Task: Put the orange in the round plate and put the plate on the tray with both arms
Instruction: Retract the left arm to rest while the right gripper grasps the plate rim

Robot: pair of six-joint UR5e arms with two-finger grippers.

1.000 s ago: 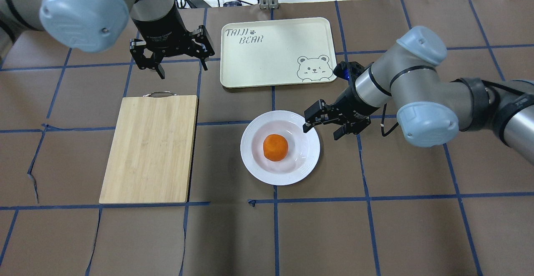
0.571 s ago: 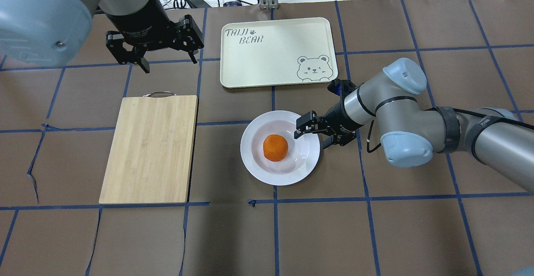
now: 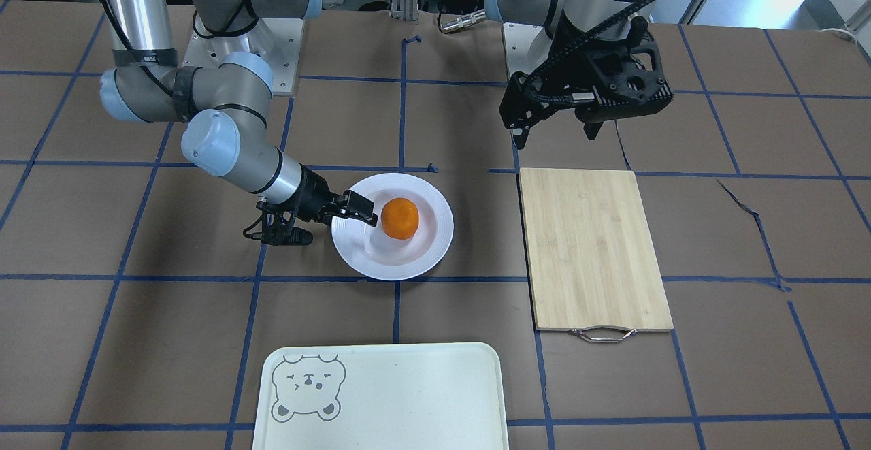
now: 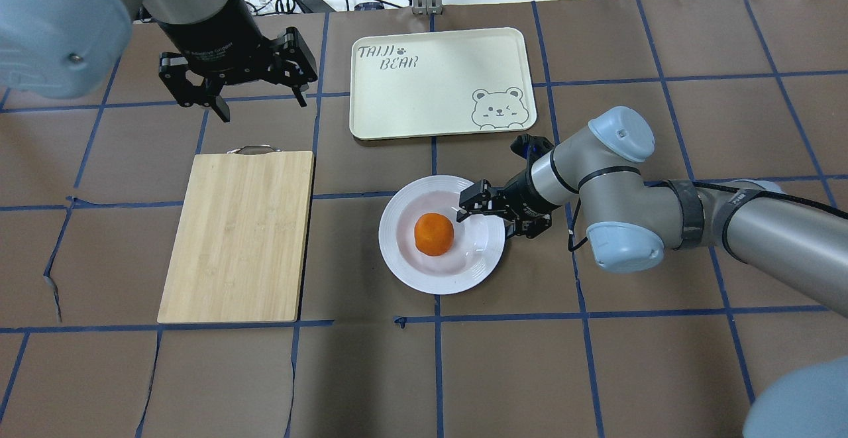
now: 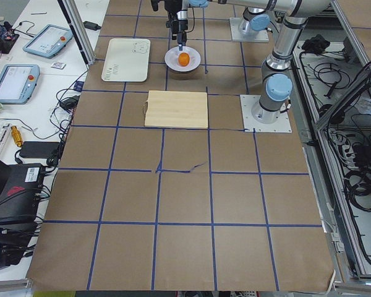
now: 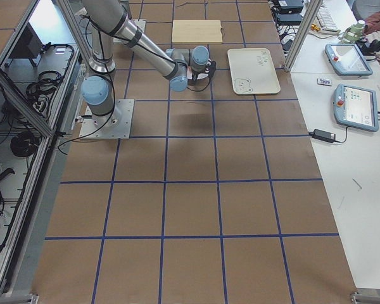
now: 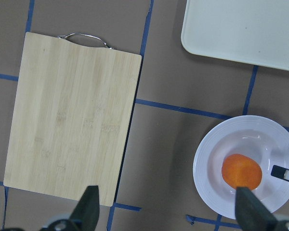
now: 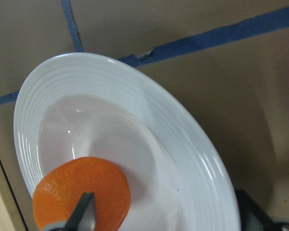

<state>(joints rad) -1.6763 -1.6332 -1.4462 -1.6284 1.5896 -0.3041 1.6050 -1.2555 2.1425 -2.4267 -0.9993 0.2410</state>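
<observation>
**Right gripper straddles plate rim; left gripper empty**

- The orange point(image 4: 434, 234) sits in the well of the plate point(image 4: 442, 281), a little off centre.
- The plate rests on the table, just short of the tray point(image 4: 440, 83) and not touching it. The tray holds nothing.
- The right gripper point(image 4: 493, 216) is low at the plate's edge, jaws spread wide across the rim.
  - One finger point(image 4: 466, 200) reaches over the well, close beside the orange.
  - The other finger is outside the rim, down by the table.
  - Nothing is clamped. Whether either finger touches the plate cannot be told.
- The left gripper point(image 4: 262, 108) hangs high above the side of the cutting board point(image 4: 238, 236) nearest the plate. Its jaws are wide apart and hold nothing.
</observation>
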